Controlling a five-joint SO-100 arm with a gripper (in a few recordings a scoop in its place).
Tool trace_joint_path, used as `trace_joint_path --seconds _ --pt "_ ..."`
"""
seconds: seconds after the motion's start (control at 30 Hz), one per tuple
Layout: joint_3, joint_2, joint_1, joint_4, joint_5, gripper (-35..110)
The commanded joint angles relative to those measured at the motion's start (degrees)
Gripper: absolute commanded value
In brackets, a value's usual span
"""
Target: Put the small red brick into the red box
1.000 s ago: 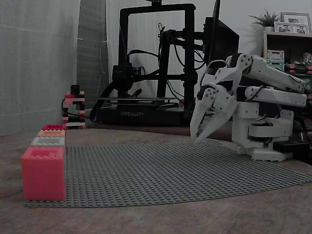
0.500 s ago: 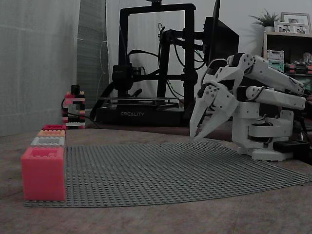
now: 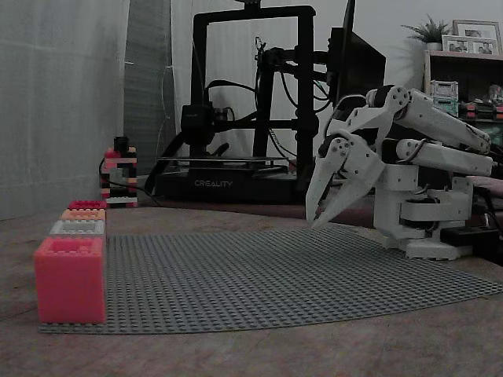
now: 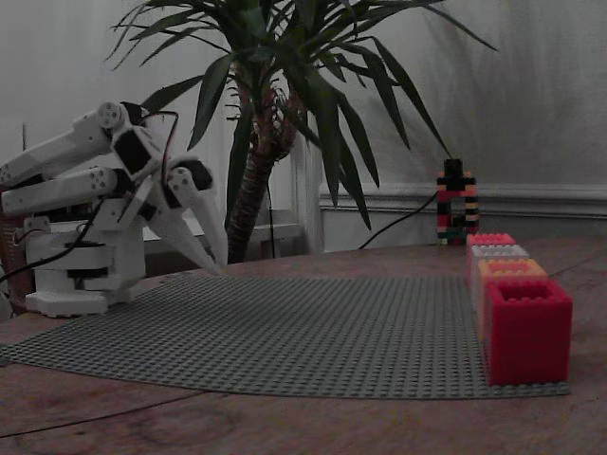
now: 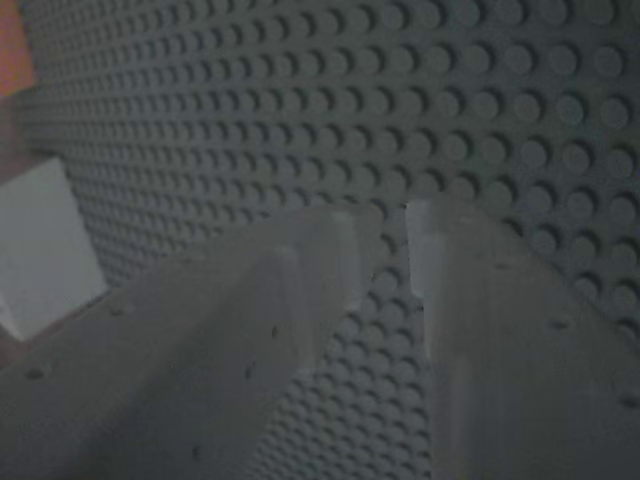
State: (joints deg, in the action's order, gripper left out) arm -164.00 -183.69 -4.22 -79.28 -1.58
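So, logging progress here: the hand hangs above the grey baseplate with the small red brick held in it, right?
Not quite. The hand does hang above the grey baseplate, but it is empty: in the wrist view, bare studs show through the narrow gap between its fingers.

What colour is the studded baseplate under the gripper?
Plain grey all over. The baseplate and its studs show best in the wrist view.

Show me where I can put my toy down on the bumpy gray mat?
The mat's whole middle is bare, between the row of boxes along its left edge and the pincer hanging over its right side, as a fixed view shows. It is crowded only beside the boxes and under the pincer.
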Motion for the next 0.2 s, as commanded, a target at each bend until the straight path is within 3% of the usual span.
trace_joint_path --seconds 0.0,0.17 --pt "0.18 -0.79 -0.97 -1.23 0.18 0" --pt "0.18 -0.79 -0.97 -1.23 0.18 0"
